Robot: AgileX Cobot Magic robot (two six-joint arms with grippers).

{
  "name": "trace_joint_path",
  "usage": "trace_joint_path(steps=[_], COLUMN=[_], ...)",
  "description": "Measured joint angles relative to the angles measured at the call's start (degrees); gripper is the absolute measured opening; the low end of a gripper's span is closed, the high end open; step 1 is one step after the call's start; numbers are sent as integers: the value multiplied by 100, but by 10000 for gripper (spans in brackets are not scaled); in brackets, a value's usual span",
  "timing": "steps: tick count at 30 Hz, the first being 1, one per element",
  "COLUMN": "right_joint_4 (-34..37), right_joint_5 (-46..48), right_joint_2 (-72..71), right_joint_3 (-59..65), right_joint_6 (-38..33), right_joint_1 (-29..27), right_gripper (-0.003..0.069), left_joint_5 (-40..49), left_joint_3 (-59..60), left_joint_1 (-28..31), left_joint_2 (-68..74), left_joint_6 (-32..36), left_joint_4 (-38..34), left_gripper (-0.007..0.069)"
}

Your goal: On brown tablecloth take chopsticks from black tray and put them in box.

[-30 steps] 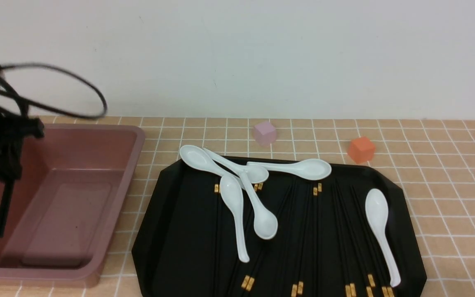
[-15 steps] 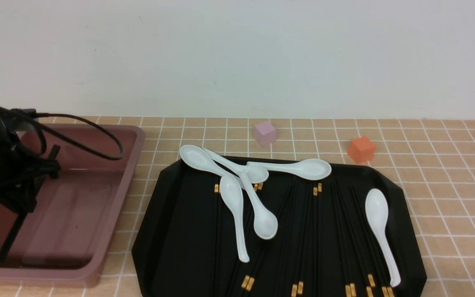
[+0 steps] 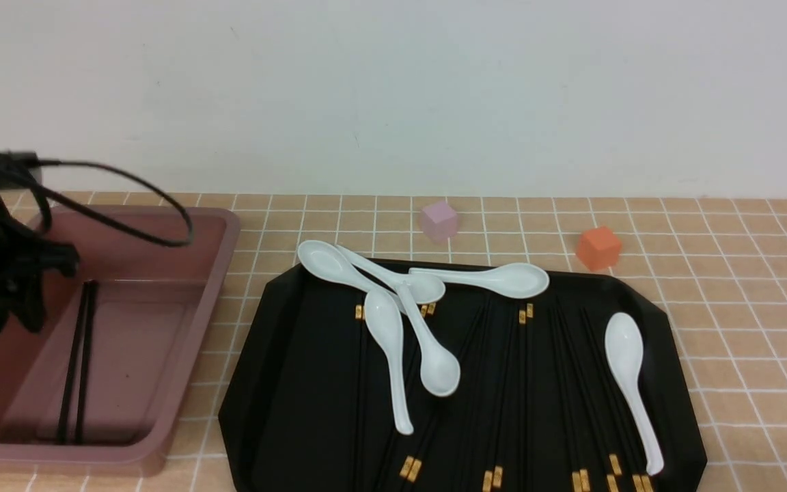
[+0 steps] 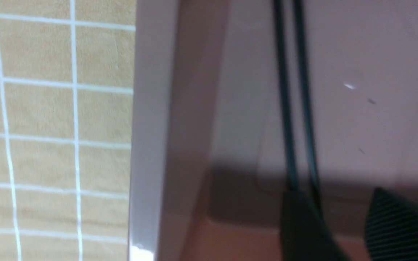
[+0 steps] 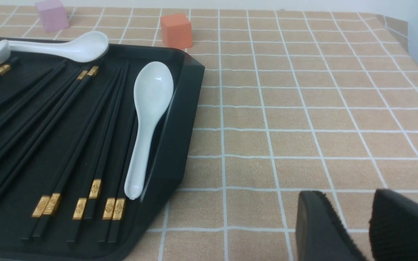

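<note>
Two black chopsticks lie side by side on the floor of the pink-brown box at the left. My left gripper hangs above their near end, open and holding nothing. Several more chopsticks, with gold bands, lie on the black tray in the middle of the tablecloth. My right gripper is open over bare tablecloth, right of the tray; the front view does not show it.
Several white soup spoons lie across the chopsticks on the tray. A lilac cube and an orange cube stand behind it. The left arm's cable loops over the box's far rim.
My left gripper opened and let go of the two chopsticks, which now lie flat in the box instead of hanging from the fingers. The gripper then rose a little.
</note>
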Motion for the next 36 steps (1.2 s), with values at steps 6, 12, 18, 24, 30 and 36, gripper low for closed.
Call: trace_joint_path(steps=[6,12,18,24,30,36], right_joint_4=[0,0,0,0,0,0], right_joint_5=[0,0,0,0,0,0], right_joint_2=[0,0,0,0,0,0], right_joint_3=[0,0,0,0,0,0], right_joint_6=[0,0,0,0,0,0], right_joint_1=[0,0,0,0,0,0], right_gripper=[240,240,240,240,240,240], left_joint_5=[500,557,333,-654,-2180,-2587], left_joint_3=[37,730,2404,4469,5830,6223], left_joint_1=[7,7,7,7,7,7], left_joint_2=[-896,-2326,-3950,-5808,-7355,-7953], left_joint_6=[17,527,1258,2061,2250,2268], left_joint_4=[-464,-1606,-2736,-3931,-4937,-4892], left_gripper=[-13,-13,-13,-13,-13,-13])
